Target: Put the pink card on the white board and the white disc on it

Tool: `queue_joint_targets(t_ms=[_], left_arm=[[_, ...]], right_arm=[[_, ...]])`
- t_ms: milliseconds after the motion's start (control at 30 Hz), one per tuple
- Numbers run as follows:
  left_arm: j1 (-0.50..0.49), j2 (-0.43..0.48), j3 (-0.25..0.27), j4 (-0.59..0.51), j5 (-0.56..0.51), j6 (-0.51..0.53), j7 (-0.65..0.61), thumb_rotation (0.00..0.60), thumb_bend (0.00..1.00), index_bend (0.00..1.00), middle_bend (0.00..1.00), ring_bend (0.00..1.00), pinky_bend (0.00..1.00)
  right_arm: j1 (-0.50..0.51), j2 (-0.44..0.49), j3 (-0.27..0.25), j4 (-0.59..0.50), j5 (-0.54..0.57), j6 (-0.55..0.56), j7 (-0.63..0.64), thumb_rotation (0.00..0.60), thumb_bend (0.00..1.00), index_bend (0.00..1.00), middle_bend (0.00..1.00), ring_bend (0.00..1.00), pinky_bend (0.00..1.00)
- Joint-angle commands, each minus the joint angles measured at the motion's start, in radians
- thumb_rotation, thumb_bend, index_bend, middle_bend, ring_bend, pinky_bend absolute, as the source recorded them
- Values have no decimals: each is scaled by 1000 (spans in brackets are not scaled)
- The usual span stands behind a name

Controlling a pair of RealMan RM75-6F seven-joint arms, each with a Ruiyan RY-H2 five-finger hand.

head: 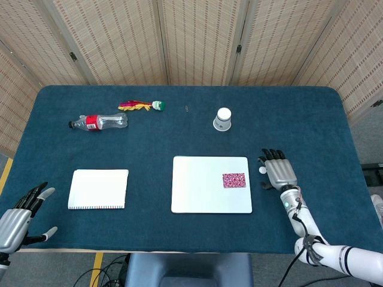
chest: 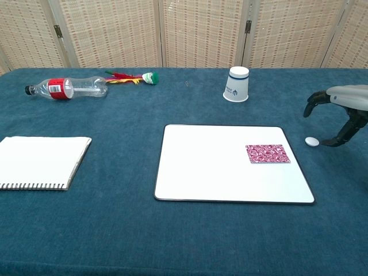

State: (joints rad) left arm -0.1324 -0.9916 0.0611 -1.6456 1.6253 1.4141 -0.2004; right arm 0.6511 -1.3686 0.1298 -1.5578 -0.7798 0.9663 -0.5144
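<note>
**Card on Board, Disc on Table**

The pink card (chest: pixel 267 153) lies flat on the white board (chest: pixel 218 167), near its right edge. The white disc (chest: pixel 311 141) rests on the table (chest: pixel 172 230) just right of the board. The right hand (chest: pixel 340 115) arches over the disc, fingers apart, holding nothing. The left hand (head: pixel 15 222) is well left of the board, fingers spread, empty.
</note>
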Motion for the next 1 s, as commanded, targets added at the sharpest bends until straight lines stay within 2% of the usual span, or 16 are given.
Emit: queue_joint_targets(t_ms=[33, 167, 433, 1000], left_arm=[[-4, -9, -2, -10, -7, -12, 28, 600, 255, 119, 37, 35, 182], [-9, -14, -5, -13, -21, -27, 41, 600, 255, 115, 37, 35, 182], [-12, -14, -10, -10, -36, -36, 40, 600, 254, 115, 37, 35, 182], [-18, -14, -8, -7, -35, -47, 33, 600, 254, 114, 37, 35, 182]], right_arm=[[3, 4, 0, 61, -7, -42, 37, 600, 198, 348, 90, 0, 0], [21, -19, -2, 135, 3, -91, 52, 600, 202, 354, 94, 0, 0], [32, -94, -14, 245, -12, -102, 59, 600, 204, 356, 96, 0, 0], [24, -174, -10, 335, -39, -93, 70, 600, 215, 356, 110, 0, 0]])
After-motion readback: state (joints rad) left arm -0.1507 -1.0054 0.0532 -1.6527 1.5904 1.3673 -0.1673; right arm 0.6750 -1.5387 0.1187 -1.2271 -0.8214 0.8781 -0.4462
